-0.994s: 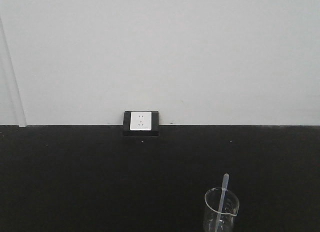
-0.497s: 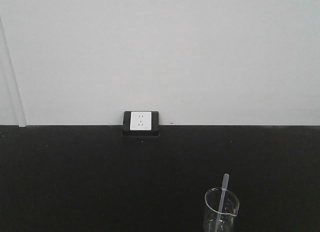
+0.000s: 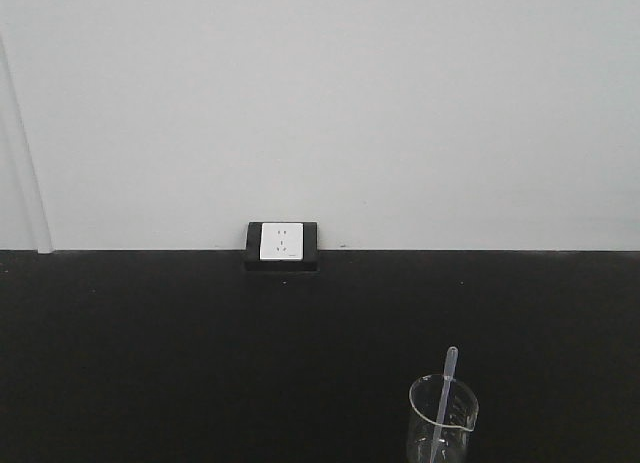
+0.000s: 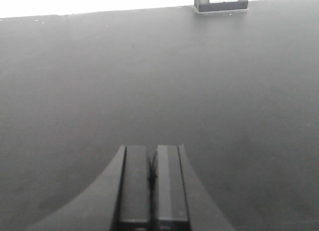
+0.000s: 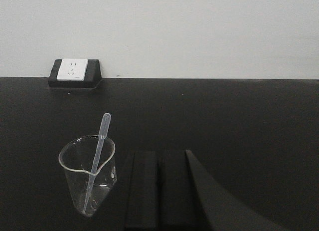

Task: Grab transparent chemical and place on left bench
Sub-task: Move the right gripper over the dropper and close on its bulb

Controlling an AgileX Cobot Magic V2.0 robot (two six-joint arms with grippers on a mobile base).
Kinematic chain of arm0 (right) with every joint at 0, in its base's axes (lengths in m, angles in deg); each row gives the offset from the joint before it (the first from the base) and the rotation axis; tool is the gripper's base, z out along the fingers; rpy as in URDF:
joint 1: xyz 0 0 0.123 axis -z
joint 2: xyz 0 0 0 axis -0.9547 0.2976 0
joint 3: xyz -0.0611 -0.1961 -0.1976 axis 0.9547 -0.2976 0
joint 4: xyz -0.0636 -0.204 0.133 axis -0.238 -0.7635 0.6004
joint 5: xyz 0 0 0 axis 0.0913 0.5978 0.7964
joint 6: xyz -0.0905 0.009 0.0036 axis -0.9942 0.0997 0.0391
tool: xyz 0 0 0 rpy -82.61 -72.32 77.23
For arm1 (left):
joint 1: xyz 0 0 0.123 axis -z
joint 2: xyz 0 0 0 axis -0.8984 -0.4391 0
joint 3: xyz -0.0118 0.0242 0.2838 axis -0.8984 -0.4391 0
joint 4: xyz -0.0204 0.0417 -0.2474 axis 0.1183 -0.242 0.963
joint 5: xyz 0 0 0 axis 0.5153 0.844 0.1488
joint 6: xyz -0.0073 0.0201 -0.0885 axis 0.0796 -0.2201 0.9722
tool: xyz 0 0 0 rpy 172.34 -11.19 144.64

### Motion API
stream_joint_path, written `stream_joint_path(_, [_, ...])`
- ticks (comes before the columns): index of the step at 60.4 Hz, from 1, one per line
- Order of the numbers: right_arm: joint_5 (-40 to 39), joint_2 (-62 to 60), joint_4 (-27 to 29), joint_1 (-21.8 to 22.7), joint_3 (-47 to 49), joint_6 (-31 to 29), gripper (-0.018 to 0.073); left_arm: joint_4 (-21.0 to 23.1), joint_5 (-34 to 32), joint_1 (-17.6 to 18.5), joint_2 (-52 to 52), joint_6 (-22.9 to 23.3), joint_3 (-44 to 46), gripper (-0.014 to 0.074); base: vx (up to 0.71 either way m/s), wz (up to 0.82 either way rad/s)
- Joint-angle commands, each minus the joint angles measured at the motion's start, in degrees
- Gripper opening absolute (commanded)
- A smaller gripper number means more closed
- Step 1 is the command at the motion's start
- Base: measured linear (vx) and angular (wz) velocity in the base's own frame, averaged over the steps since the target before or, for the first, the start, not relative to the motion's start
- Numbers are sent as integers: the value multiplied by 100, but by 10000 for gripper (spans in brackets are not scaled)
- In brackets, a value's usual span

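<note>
In the front view the lower edge cuts off the base of the beaker [image 3: 462, 423], and with it the bottom end of the transparent chemical [image 3: 442, 403] standing inside. The left wrist view clips the top of the wall socket [image 4: 221, 0]. The right gripper [image 5: 159, 153] shows black against the black counter [image 5: 249, 121]. Its jaws perhaps meet, but the line between them can only faintly be made out, and the bottom edge cuts off their roots.

Pipette [image 5: 97, 153] in beaker [image 5: 75, 176] (leaning), socket [image 5: 73, 70] behind, leftward, against wall [image 5: 199, 31]
</note>
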Motion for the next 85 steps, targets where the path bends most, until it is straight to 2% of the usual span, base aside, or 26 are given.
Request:
stream_joint_path(1, [-1338, 793, 223, 9, 273, -31, 57, 4, -449, 10, 110, 45, -93, -4, 0, 0])
stream_joint_path(8, [-1968, 1776, 554, 9, 433, -31, 130, 4, -449, 10, 110, 45, -93, -4, 0, 0])
stream_joint_path(17, [-2582, 2862, 557, -9, 796, -31, 278, 4, -449, 10, 110, 45, -93, -4, 0, 0])
stream_joint_path(27, [-2986, 3815, -229, -9, 1369, -19, 397, 4, -449, 10, 110, 45, -93, -4, 0, 0])
stream_joint_path(32, [-3215, 4222, -668, -9, 1665, 398, 426, 4, -449, 10, 110, 45, -93, -4, 0, 0])
stream_joint_path(41, [-3231, 4722, -1325, -9, 2156, 1485, 444, 4, -449, 10, 110, 45, -93, -4, 0, 0])
stream_joint_path(47, [-3201, 5078, -1729, -9, 2532, 2027, 444, 4, -449, 10, 110, 45, -93, -4, 0, 0])
stream_joint_path(55, [-3004, 5526, -1995, -9, 2951, 2564, 444, 4, -449, 10, 110, 45, -93, -4, 0, 0])
stream_joint_path(67, [-3021, 6004, -2788, -9, 3446, 3234, 444, 4, -449, 10, 110, 45, -93, -4, 0, 0])
stream_joint_path(75, [-3053, 6269, -3046, -9, 3639, 3619, 444, 4, -449, 10, 110, 45, -93, -4, 0, 0])
stream_joint_path(85, [-3081, 6494, -3185, -9, 3736, 3768, 443, 4, -449, 10, 110, 45, -93, -4, 0, 0])
